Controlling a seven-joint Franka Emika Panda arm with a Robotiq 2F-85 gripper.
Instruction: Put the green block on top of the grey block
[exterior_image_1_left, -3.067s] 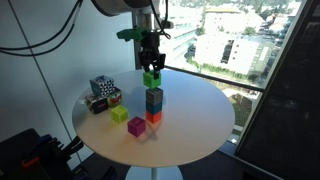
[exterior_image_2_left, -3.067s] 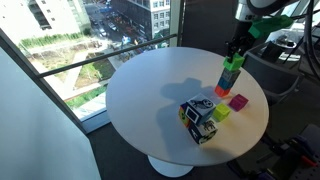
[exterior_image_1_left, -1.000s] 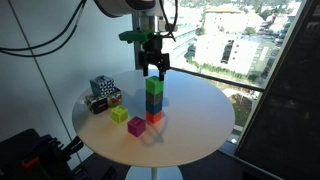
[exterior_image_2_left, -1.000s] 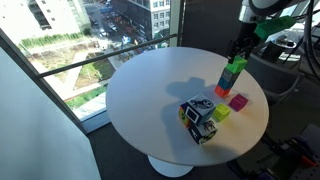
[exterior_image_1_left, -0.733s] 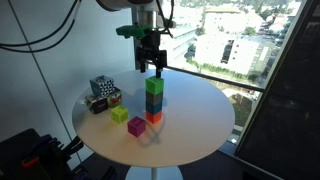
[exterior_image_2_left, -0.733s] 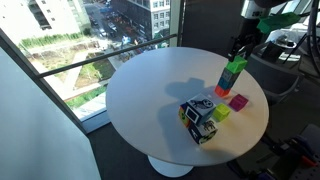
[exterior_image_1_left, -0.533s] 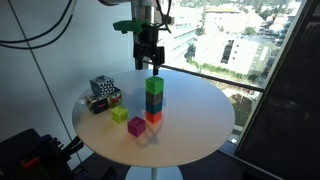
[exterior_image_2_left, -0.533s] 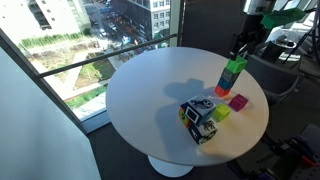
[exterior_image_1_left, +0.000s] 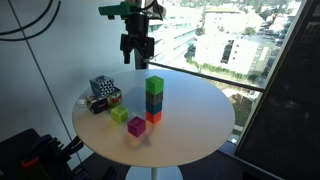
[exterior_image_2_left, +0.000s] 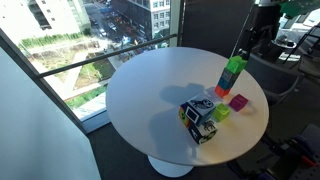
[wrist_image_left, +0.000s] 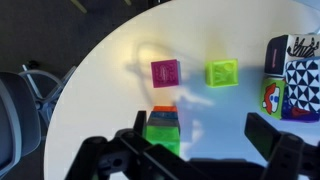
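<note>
The green block (exterior_image_1_left: 155, 84) sits on top of the grey block (exterior_image_1_left: 154, 101), which rests on a blue block on an orange-red cube (exterior_image_1_left: 153, 116); the four form a stack on the round white table (exterior_image_1_left: 195, 110). My gripper (exterior_image_1_left: 137, 62) hangs open and empty well above the stack, off to one side. The same stack shows in an exterior view with the green block (exterior_image_2_left: 234, 67) on top and the gripper (exterior_image_2_left: 246, 48) above it. In the wrist view the green block (wrist_image_left: 163, 136) lies far below, beside my left finger (wrist_image_left: 140, 122), and the gripper (wrist_image_left: 202, 130) holds nothing.
A magenta cube (exterior_image_1_left: 137, 125) and a yellow-lime cube (exterior_image_1_left: 120, 114) lie near the stack. Black-and-white patterned cubes (exterior_image_1_left: 103, 91) stand toward the table's edge. A dark chair (wrist_image_left: 20, 110) stands beside the table. Windows run behind it.
The gripper has risen away from the stack and drifted sideways, opening fully. The green block stays on the grey block.
</note>
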